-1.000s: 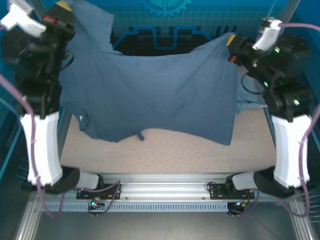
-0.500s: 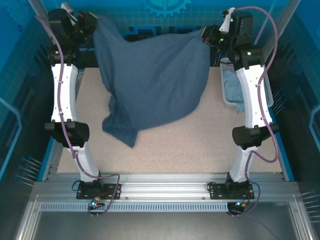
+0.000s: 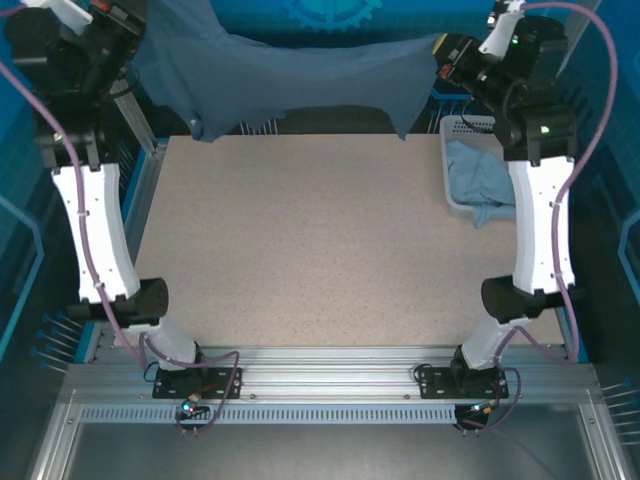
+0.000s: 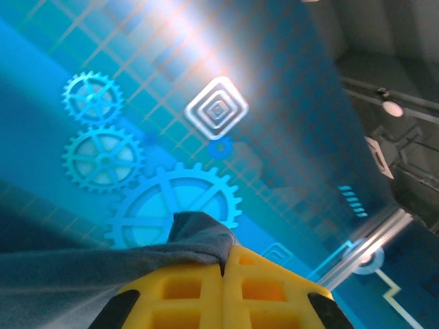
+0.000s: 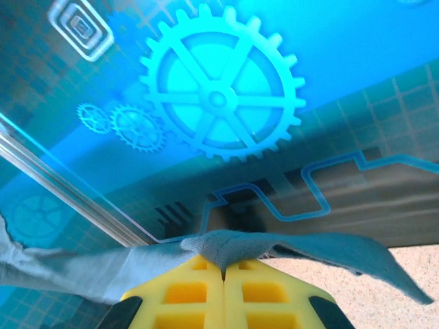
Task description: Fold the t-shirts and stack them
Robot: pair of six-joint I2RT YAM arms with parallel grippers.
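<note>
Overhead, the dark slate-blue t-shirt [image 3: 300,70] hangs spread wide in the air along the far edge of the counter [image 3: 300,250], strung between the two raised arms. Its top edge sags a little in the middle, and its lower edge dangles in uneven points near the counter's back edge (whether any point touches the surface I cannot tell).

From the left wrist, the left fingers [image 4: 199,284] are pressed together with no gap between the yellow pads, a bunched fold of the dark cloth [image 4: 199,236] pinched at their tips and trailing off to the left. From the right wrist, the right fingers [image 5: 192,288] are likewise clamped together on a folded corner of the same shirt [image 5: 226,243], with cloth running out to both sides.

The pale blue t-shirt [image 3: 478,180] lies crumpled in the white basket [image 3: 452,125] at the counter's right side, just beside the right arm, one part spilling over the near rim.
</note>
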